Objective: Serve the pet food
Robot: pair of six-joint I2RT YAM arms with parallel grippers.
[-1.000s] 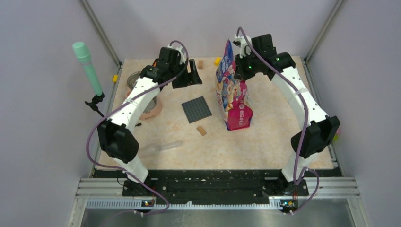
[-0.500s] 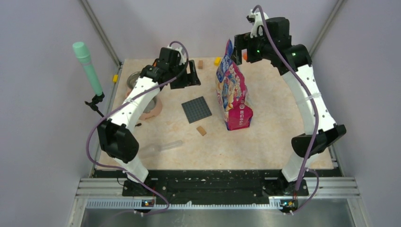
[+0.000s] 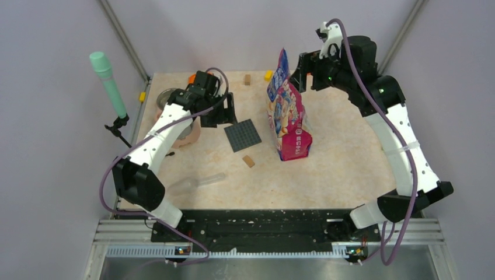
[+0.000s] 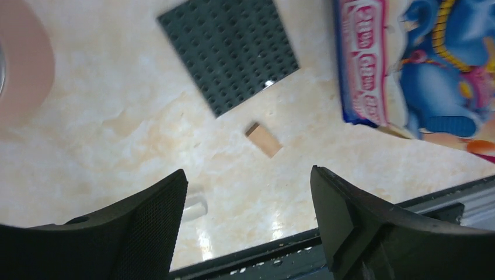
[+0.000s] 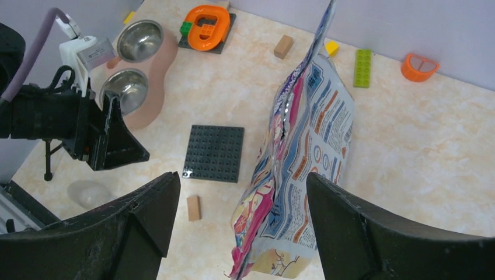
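Pet food bag (image 3: 287, 116) stands upright mid-table, just beside the studded plate (image 3: 243, 135), so nothing spills; contents unseen. Your right gripper (image 5: 240, 175) hangs over its top, jaws spread, holding nothing. Your left gripper (image 4: 248, 172), likewise spread and empty, hovers near the bowls (image 5: 131, 87), probably staged to assist.

Pink-and-blue cat food bag (image 5: 303, 151): glossy plastic film, creased, bright highlights; dark grey square studded plate (image 5: 213, 153): matt moulded plastic; two round metal bowls (image 5: 139, 39): polished, reflective, in smooth matt pink holder (image 5: 157, 93); small tan rectangular block (image 4: 263, 139): looks like bare wood, matt; beige marbled tabletop (image 4: 117, 134): smooth, slight sheen; left gripper (image 4: 248, 175) fingers (image 4: 146, 227): black matt plastic, finely grained.
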